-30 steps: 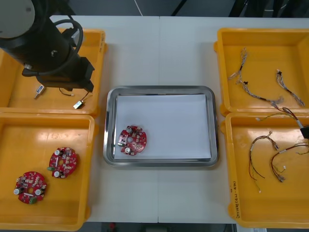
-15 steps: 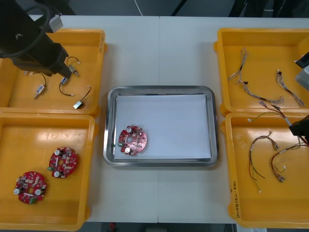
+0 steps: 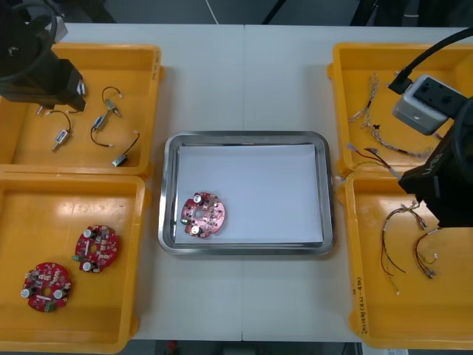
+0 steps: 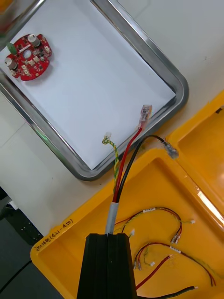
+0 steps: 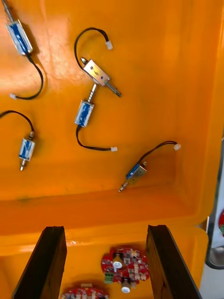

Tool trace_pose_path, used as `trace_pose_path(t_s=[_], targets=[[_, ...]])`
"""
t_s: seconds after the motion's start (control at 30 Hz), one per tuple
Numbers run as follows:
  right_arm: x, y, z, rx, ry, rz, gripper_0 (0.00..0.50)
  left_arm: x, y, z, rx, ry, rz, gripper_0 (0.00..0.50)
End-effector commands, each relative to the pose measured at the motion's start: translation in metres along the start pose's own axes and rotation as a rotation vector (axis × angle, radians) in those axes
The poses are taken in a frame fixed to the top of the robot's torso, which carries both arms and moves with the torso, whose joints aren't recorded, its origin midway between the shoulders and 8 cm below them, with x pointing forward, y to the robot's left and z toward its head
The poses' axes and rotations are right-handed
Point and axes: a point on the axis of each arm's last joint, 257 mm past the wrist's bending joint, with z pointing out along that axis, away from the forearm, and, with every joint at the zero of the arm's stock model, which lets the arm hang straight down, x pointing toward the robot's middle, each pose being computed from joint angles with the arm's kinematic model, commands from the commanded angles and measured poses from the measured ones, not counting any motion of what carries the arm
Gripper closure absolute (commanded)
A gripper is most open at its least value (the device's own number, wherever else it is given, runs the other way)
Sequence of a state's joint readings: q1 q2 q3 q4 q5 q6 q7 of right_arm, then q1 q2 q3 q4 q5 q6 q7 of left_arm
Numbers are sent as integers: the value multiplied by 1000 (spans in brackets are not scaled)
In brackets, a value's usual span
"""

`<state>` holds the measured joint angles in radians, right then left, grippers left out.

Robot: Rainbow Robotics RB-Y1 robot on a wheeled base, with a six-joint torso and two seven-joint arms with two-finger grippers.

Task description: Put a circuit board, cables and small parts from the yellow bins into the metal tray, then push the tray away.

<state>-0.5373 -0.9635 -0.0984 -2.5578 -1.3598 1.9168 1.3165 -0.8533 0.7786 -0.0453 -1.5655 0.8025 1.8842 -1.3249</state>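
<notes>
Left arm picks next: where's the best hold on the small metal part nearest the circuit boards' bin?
Likely grip the small metal part by its blocky body, from above, open left gripper over the parts bin turned across its slanted length; the black lead curls away.

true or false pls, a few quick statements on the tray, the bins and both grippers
1. One circuit board lies in the metal tray. True.
2. The right gripper is open and holds nothing. False: it is shut on a cable with red, black and yellow strands, above the near right bin.
3. The left gripper is open above the far left bin, which holds small metal parts. True.
4. The near left bin holds three boards. False: it holds two boards.
</notes>
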Motion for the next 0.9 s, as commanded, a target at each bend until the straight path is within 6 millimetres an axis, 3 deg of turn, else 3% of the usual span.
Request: trace_pose_path(t_s=[0.03,0.63,0.8,0.9], targets=[[-14,6,-4,27,21,-154,500,-34,24,-28,-51,-112,77,0],[-64,44,54,13,51,-327,500,-69,73,2,-55,-210,121,0],[-69,50,76,25,87,-365,500,-77,84,9,-68,-232,145,0],[-61,50,89,20,133,-376,500,-83,90,14,-73,-249,156,0]])
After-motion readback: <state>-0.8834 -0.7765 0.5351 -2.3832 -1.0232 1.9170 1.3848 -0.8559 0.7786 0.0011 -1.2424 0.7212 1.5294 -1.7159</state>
